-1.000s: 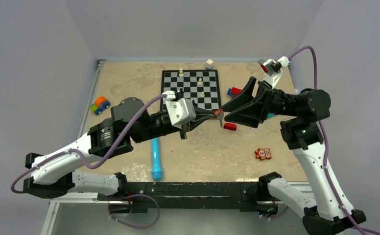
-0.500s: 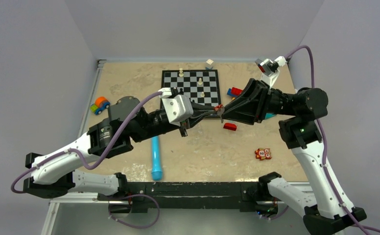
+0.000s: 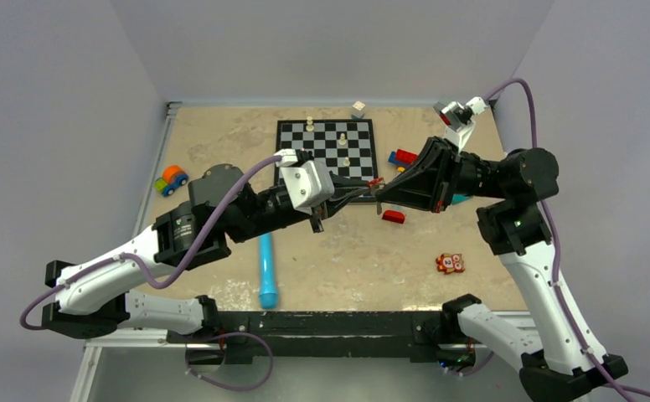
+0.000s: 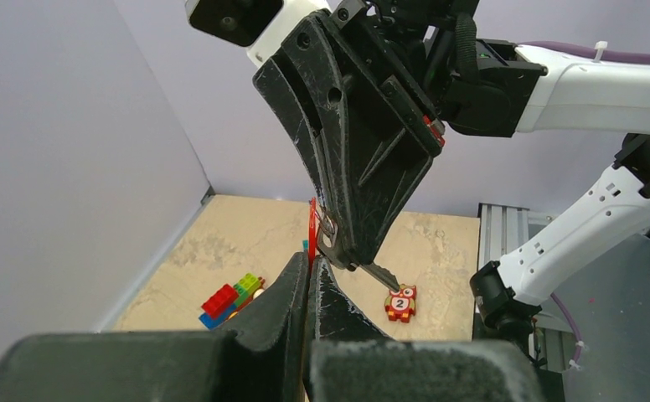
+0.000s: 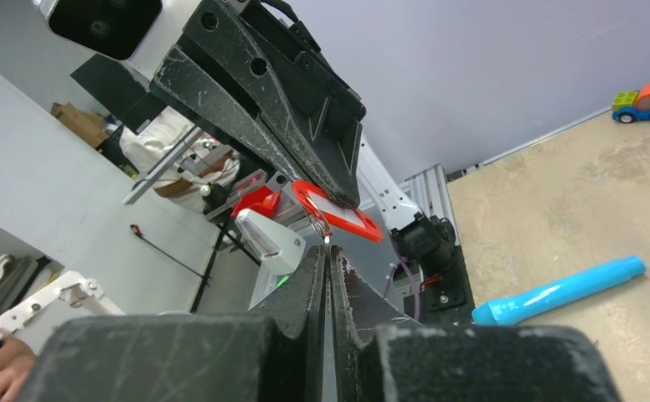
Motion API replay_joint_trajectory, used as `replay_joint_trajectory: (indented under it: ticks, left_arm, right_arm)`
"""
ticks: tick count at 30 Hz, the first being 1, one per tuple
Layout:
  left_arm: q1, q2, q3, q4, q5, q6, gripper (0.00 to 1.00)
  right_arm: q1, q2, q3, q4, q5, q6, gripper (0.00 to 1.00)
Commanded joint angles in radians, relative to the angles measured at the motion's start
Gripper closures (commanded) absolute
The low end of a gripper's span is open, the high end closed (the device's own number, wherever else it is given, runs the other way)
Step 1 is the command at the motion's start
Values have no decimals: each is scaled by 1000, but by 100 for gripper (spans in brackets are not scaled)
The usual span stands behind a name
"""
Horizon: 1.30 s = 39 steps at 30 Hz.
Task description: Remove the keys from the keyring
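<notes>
Both grippers meet in mid-air over the table's middle. My left gripper (image 4: pixel 312 261) is shut on the keyring's red tag (image 4: pixel 312 228), seen edge-on between its fingers. In the right wrist view the red tag (image 5: pixel 338 209) with its white label hangs from the left fingers, and the thin metal ring (image 5: pixel 320 228) dangles below it. My right gripper (image 5: pixel 326 251) is shut on the silver key (image 4: pixel 380 275), whose blade tip sticks out under its jaws. From above the two grippers touch tip to tip at the tag (image 3: pixel 375 182).
Below lie a chessboard (image 3: pixel 326 151) with white pieces, a blue cylinder (image 3: pixel 267 272), a red block (image 3: pixel 394 216), an orange owl toy marked 2 (image 3: pixel 449 264), stacked bricks (image 3: pixel 401 157) and a toy car (image 3: pixel 171 179).
My right gripper has closed from wide open onto the key and shifted slightly left toward the left gripper. The left gripper has kept its hold on the tag.
</notes>
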Motion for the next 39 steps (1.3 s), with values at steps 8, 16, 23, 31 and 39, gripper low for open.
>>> replay_joint_trajectory:
  ticks: [8,16,23,31,39]
  left_arm:
    - [2,-46,15,-23,-73,-36,37]
    - [3,-159,-21,-152,-162,-69,17]
    - [156,-111,142,-462,-32,-343,25]
    - [336,97,317,-690,471,-497,25]
    - [428,134,233,-610,813,-525,35]
  right_arm:
    - [6,-2,80,-234,27,-151,100]
    - [6,92,255,-848,113,-545,100]
    - [8,139,270,-1144,284,-683,100]
    - [95,125,225,-1201,333,-766,100]
    - [159,81,146,-1127,284,-744,100]
